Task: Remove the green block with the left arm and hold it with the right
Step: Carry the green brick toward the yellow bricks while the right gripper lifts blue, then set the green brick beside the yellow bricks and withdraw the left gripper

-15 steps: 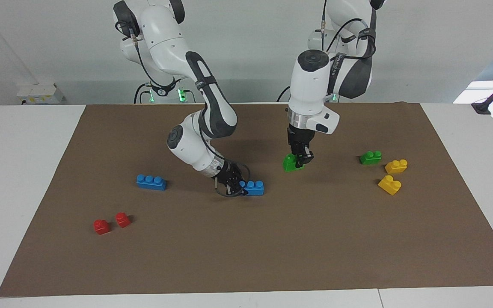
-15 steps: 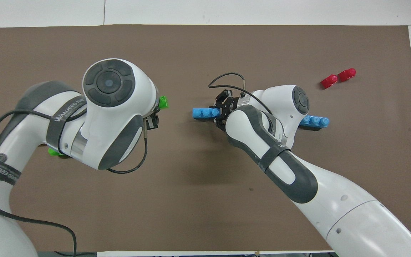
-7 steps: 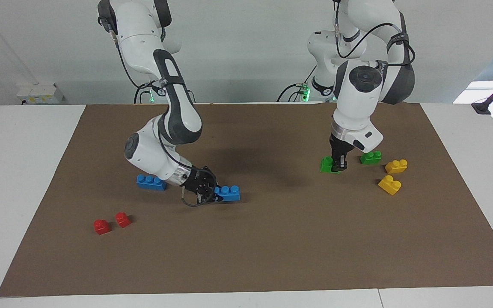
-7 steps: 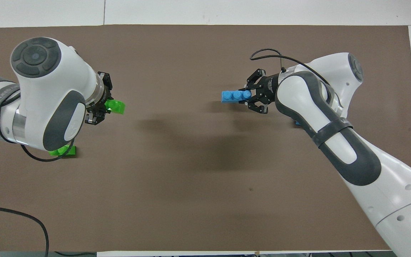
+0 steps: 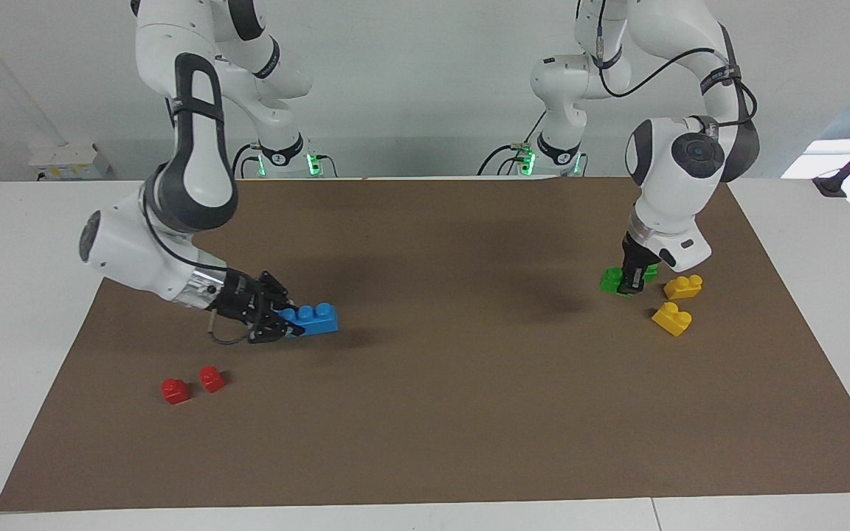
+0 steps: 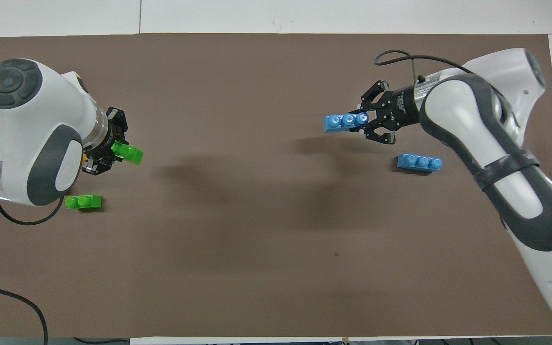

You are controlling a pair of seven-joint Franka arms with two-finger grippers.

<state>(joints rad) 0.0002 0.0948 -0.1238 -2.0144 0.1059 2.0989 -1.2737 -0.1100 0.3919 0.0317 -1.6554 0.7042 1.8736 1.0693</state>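
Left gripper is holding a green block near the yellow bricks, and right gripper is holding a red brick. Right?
Not quite. The right gripper holds a blue brick, not red, as the overhead view shows. The left gripper does hold a green block near the yellow bricks.

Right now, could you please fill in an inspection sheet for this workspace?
Surface: brown mat on a white table.
Job's things: green block held by the left gripper; blue brick held by the right gripper.
Clutter: second green block, second blue brick, two yellow bricks, two red pieces.
Grippers: both shut on their bricks, at separate ends of the mat.
Cables: looped wire at the right gripper; black cable by the left arm.
Surroundings: white wall; small white box at the back left; blue frame and black device at the right edge.
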